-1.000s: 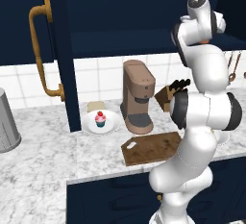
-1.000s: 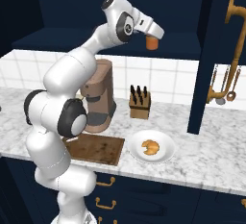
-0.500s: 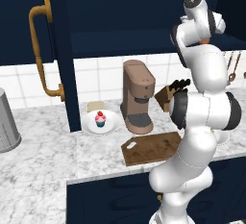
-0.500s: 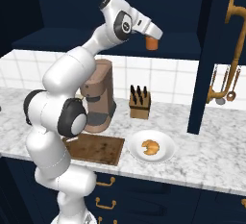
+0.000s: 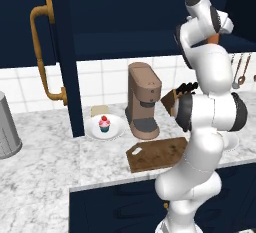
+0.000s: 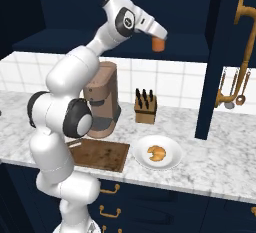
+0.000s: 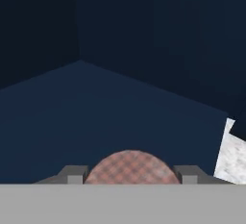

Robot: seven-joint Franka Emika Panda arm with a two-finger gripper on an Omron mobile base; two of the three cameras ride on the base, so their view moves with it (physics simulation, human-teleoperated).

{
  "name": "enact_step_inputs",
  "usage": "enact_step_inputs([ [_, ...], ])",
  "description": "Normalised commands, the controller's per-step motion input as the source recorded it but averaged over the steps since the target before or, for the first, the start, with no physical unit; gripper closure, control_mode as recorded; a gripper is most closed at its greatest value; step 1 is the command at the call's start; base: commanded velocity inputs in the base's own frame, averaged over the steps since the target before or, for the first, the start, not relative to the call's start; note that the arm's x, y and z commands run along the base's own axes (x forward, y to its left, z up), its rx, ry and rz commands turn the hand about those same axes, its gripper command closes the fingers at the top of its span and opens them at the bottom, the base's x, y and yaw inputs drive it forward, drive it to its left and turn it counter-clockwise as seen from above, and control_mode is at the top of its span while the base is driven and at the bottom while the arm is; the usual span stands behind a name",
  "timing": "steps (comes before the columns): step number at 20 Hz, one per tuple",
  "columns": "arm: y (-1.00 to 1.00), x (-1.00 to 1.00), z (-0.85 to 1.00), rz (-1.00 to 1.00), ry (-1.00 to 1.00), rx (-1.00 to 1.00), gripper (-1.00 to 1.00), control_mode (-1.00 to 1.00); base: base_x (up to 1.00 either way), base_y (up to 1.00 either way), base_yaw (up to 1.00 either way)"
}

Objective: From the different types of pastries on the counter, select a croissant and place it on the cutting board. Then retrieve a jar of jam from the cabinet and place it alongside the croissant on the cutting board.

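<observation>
Jaws have closed since the earlier frames, w/ arm slightly shifted and base static: gripper (image 6: 159,39) is now clamped on the jar of jam (image 6: 158,44), fingertips either side of the reddish lid in the hand view (image 7: 132,166).

Landmark for all positions: coffee machine (image 6: 102,99).

- Jar: inside the open cabinet (image 6: 215,57), above and to the right of the machine in the right base view, on or just above the shelf floor; cannot tell which.
- Cutting board (image 6: 97,154): on the counter (image 6: 215,162) directly in front of the machine, bare.
- Croissant (image 6: 156,153): on a white plate (image 6: 170,163) right of the machine, beside the board, not on it.
- Cupcake (image 5: 104,124): on a plate just left of the machine in the left base view.

Step in hand (est.): jam retrieval, grip made. Croissant placement appears not yet done.

Next move req.: lift jar clear of shelf, withdraw from cabinet, lower to board w/o striking the machine top.

Arm pose: upright, elbow high, forearm reaching forward over the machine, hand roughly level
</observation>
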Motion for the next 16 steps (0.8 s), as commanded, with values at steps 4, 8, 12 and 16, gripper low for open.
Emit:
enact_step_inputs([
  [4,0.00,0.00,0.44,-0.06,0.09,0.00,1.00,-1.00,0.00,0.00,0.00],
  [8,0.00,0.00,0.06,0.00,0.00,0.01,1.00,-1.00,0.00,0.00,0.00],
  [12,0.00,-0.70,0.00,0.15,-0.15,0.01,1.00,-1.00,0.00,0.00,0.00],
  [16,0.06,-0.80,0.00,0.21,-0.19,0.00,1.00,-1.00,0.00,0.00,0.00],
])
